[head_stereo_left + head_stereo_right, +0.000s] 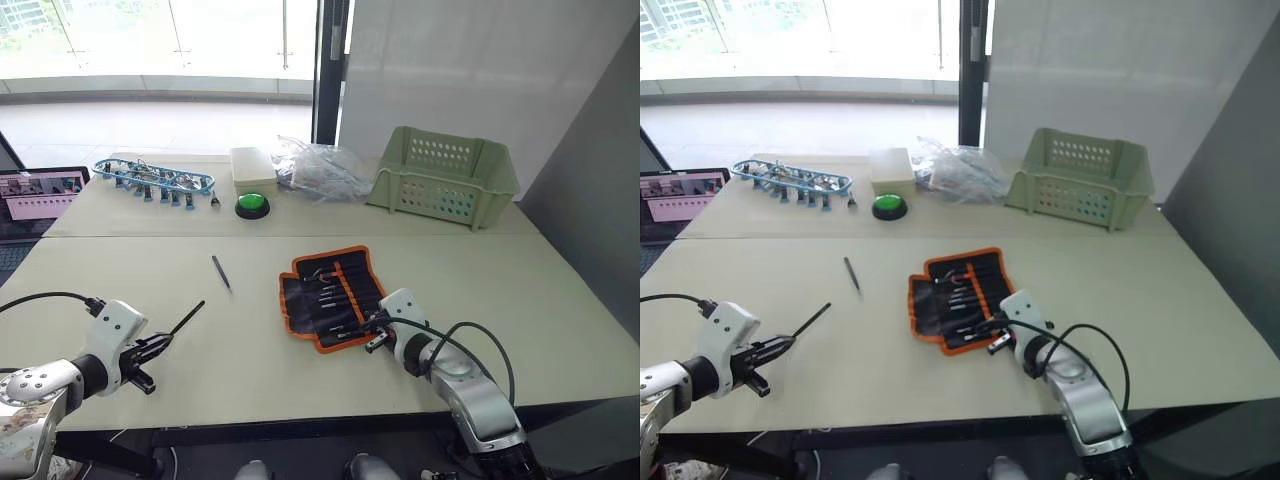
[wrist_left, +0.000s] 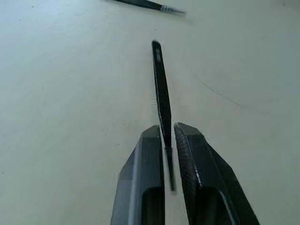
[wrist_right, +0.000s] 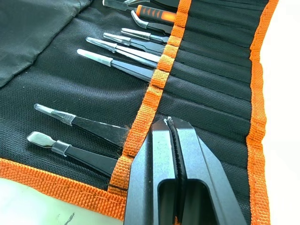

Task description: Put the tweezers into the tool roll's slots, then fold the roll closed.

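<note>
The tool roll (image 1: 333,295) lies open on the table, black with orange edging. Several tweezers (image 3: 119,58) sit in its slots (image 3: 206,84), tips pointing away from the orange middle strip. My right gripper (image 3: 169,121) is shut with nothing in it, its fingertips over the roll's near right part (image 1: 378,330). My left gripper (image 2: 168,127) is shut on one black tweezers (image 2: 161,89) at the table's front left (image 1: 185,320), the tool sticking out toward the roll. Another tweezers (image 1: 221,272) lies loose on the table left of the roll.
A pale green basket (image 1: 443,175) stands at the back right. Beside it are a crumpled plastic bag (image 1: 320,168), a white box (image 1: 252,168) and a green button (image 1: 252,205). A blue rack of tools (image 1: 155,180) lies at the back left.
</note>
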